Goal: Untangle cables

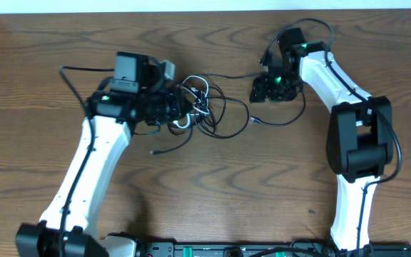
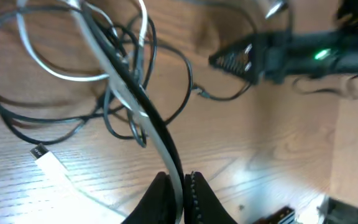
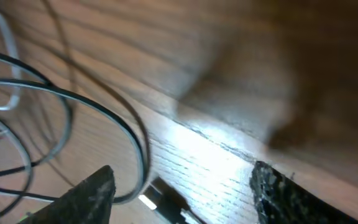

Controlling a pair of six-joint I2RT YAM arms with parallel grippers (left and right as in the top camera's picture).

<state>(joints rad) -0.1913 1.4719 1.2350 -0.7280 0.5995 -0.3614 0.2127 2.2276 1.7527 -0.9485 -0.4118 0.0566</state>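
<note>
The cables (image 1: 207, 108) lie as a knot of thin black loops with a white cable (image 2: 122, 93) woven through, in the middle of the table. My left gripper (image 1: 184, 107) is at the knot's left side. In the left wrist view its jaws (image 2: 183, 182) are shut on the white cable and a black strand (image 2: 143, 93) beside it. A white plug (image 2: 48, 162) hangs in the air below that gripper. My right gripper (image 1: 262, 90) hovers right of the knot, open (image 3: 182, 183), with a plug (image 3: 166, 202) and a black loop (image 3: 137, 146) below, between its fingers and touching neither.
One black cable (image 1: 227, 75) runs from the knot toward the right gripper. Another loose end (image 1: 255, 120) lies below that gripper, and a third plug end (image 1: 155, 151) lies in front of the left arm. Thick arm cords loop behind both wrists.
</note>
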